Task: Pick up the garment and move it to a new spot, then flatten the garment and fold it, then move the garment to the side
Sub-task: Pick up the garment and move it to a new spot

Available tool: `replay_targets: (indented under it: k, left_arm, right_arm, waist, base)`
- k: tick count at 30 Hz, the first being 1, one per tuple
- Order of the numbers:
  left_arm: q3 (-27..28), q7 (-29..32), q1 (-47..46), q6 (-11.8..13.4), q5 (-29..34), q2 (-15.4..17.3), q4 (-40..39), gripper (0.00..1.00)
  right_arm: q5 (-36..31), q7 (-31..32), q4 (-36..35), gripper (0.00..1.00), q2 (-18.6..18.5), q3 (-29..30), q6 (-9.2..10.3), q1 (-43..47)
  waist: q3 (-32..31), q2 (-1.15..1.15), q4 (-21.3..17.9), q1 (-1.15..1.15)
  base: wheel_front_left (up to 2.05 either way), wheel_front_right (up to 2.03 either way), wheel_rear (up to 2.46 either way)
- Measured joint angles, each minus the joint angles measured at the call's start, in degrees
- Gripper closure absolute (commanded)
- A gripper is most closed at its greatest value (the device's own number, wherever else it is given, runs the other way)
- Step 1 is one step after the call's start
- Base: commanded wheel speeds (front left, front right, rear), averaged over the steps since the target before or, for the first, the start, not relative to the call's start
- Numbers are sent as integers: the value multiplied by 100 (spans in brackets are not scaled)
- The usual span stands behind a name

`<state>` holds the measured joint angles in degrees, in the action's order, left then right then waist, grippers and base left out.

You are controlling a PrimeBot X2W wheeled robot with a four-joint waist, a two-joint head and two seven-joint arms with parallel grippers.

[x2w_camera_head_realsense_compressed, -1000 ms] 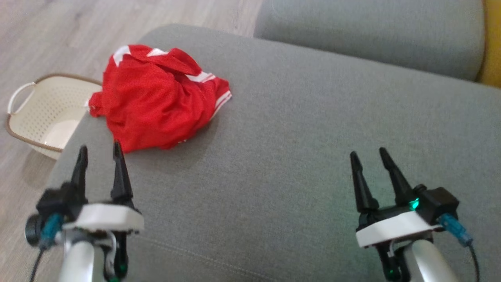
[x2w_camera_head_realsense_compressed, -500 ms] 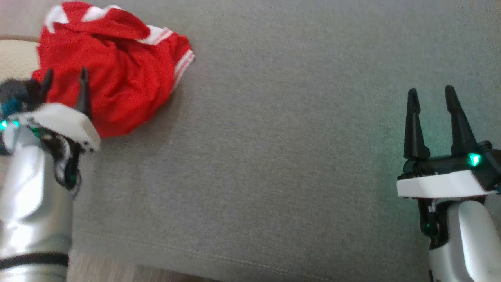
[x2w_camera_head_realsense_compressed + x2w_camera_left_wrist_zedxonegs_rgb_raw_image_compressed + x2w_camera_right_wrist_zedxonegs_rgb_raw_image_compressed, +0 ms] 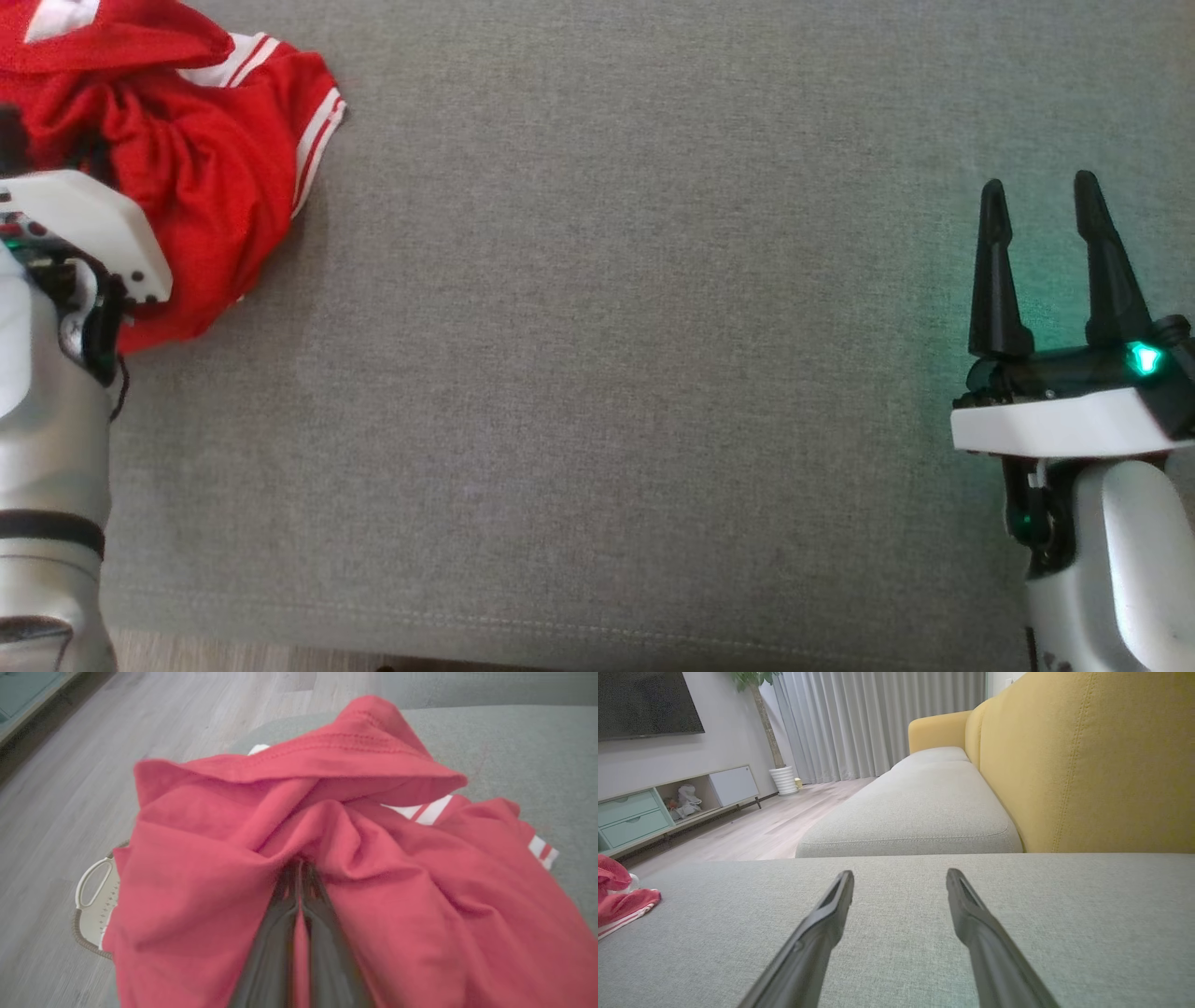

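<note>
Two tools over a grey sofa cushion [image 3: 607, 327], well apart from each other. Left tool [image 3: 299, 877] at the far left of the head view, its white wrist plate [image 3: 89, 224] in front of the red garment [image 3: 215, 159], fingers hidden there. From the left wrist view, fingers [image 3: 271, 952] pressed almost together, a thin strip of red cloth pinched between them, tips buried in a fold. Red garment crumpled in a heap at the cushion's left end, white stripes along one hem, a broad fold arching over the top. Past its edge and lower down, a pale perforated basket [image 3: 96, 900] with a loop handle, standing on a light wood floor [image 3: 56, 788], partly covered by the cloth. Unclear: heap resting fully on the cushion or lifted off it. Right tool [image 3: 1039, 191] at the right of the head view, fingers parted with a clear gap, holding nothing, pointing along bare cushion. Green light [image 3: 1141, 357] aglow on its wrist. Ahead of it in the right wrist view, a second grey cushion [image 3: 915, 812] and a yellow backrest [image 3: 1087, 756].
</note>
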<state>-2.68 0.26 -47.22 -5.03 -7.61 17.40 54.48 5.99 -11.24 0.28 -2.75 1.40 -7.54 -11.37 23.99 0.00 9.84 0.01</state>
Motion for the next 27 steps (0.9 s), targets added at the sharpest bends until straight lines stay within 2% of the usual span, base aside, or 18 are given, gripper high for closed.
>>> replay_targets:
  k: [7,12,15,21,27]
  left_arm:
    - [33,-739,-122,214,-7,13,166,100]
    - [130,-1312,-122,311,-64,13,-30,100]
    - [167,-1413,-116,346,-119,9,-468,100]
    - [223,-1459,49,245,-274,-107,-2054,100]
    - [98,-1485,226,203,-309,-334,-2850,100]
  right_arm:
    - [42,-35,135,0,0,11,0,0]
    - [129,-94,353,0,0,-48,0,9]
    - [225,-147,483,0,1,-131,0,23]
    - [472,-247,781,0,1,-264,0,49]
    - [587,-297,883,0,2,-229,0,49]
  waist:
    - [-158,0,8,-1]
    - [-456,0,46,-1]
    - [-678,0,43,-1]
    - [-1182,0,-50,-1]
    - [-1402,0,-246,-1]
  base:
    - [0,0,0]
    - [0,0,0]
    - [0,0,0]
    - [0,0,0]
    - [0,0,0]
